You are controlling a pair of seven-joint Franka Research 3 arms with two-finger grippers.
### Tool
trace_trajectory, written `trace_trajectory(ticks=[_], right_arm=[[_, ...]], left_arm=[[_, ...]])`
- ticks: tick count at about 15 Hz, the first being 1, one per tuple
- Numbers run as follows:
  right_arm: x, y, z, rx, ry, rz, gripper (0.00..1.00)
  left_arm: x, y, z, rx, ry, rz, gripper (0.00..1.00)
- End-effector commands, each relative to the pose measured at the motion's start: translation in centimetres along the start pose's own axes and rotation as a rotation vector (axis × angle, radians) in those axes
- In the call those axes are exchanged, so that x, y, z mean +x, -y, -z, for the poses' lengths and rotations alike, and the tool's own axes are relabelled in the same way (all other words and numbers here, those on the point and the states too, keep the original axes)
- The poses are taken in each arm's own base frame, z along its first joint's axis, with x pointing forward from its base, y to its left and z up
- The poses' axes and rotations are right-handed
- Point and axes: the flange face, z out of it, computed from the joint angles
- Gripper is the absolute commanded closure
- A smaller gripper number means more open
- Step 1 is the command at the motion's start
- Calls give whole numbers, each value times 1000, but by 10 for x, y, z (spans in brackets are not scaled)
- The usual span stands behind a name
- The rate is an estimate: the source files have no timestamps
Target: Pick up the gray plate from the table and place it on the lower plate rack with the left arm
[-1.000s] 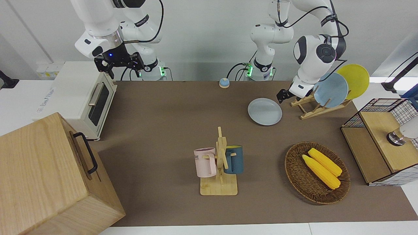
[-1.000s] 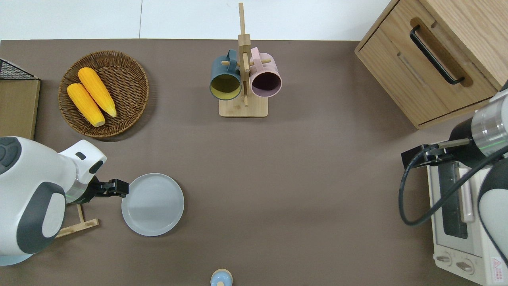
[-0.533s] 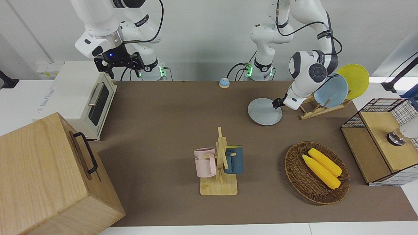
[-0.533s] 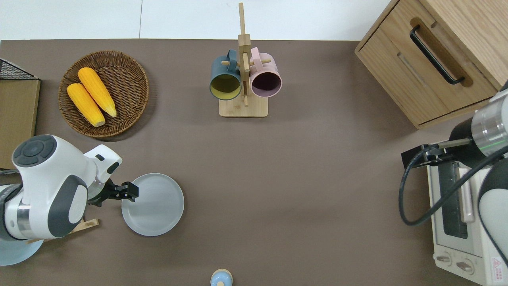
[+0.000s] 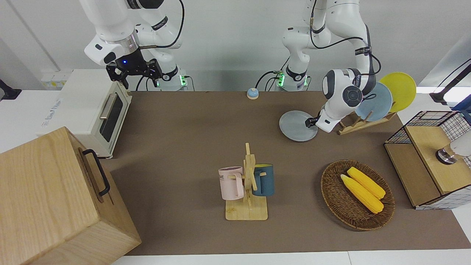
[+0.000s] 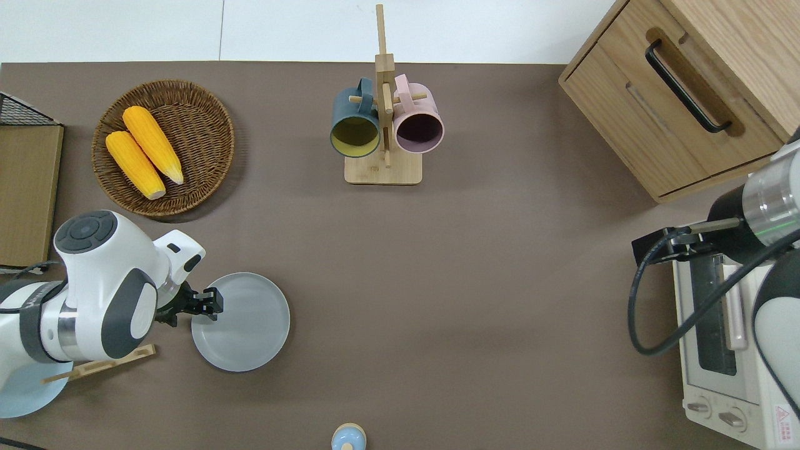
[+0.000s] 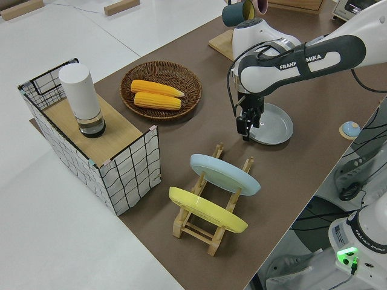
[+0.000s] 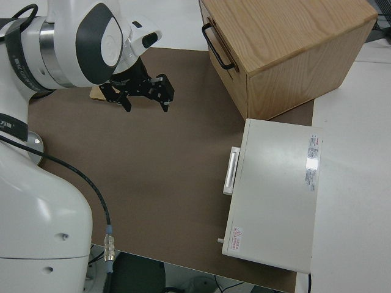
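The gray plate (image 5: 296,127) (image 6: 247,328) (image 7: 273,124) lies flat on the brown table (image 5: 184,147). My left gripper (image 5: 311,122) (image 6: 212,302) (image 7: 246,134) is open and points down at the plate's rim, on the side toward the plate rack. The wooden plate rack (image 5: 353,125) (image 7: 205,228) stands beside the plate toward the left arm's end. It holds a light-blue plate (image 5: 377,101) (image 7: 224,174) and a yellow plate (image 5: 401,88) (image 7: 205,210) on edge. My right gripper (image 5: 134,75) (image 8: 146,101) is open and parked.
A wicker basket (image 5: 327,176) with two corn cobs and a mug stand (image 5: 248,184) with two mugs stand farther from the robots. A wire crate (image 5: 430,158), a wooden cabinet (image 5: 55,198), a toaster oven (image 5: 92,110) and a small bell (image 5: 252,93) ring the table.
My left arm has come down to the gray plate's rim. The plate has not moved. The right arm has not moved.
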Motion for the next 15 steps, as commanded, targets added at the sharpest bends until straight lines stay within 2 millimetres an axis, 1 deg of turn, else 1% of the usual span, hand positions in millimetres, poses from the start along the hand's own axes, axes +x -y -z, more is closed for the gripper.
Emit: trace_trajectory(ticks=[1, 4, 5, 8, 12, 14, 15], right_arm=[[-3, -2, 4, -7, 2, -17, 17], [-3, -2, 4, -7, 2, -17, 17], [-3, -2, 4, -7, 2, -17, 17], [-3, -2, 4, -7, 2, -17, 17], [-3, -2, 4, -7, 2, -17, 17], [-3, -2, 4, -7, 2, -17, 17], [-3, -2, 4, -7, 2, -17, 17]], left_arm=[[4, -3, -10, -6, 1, 40, 477], [5, -2, -13, -4, 7, 41, 740], [5, -1, -13, -4, 7, 42, 783], [6, 1, -14, -6, 6, 45, 998], [6, 2, -14, -9, 6, 39, 1000], [8, 4, -8, -12, -6, 38, 1000], [9, 4, -1, -13, -12, 38, 1000]])
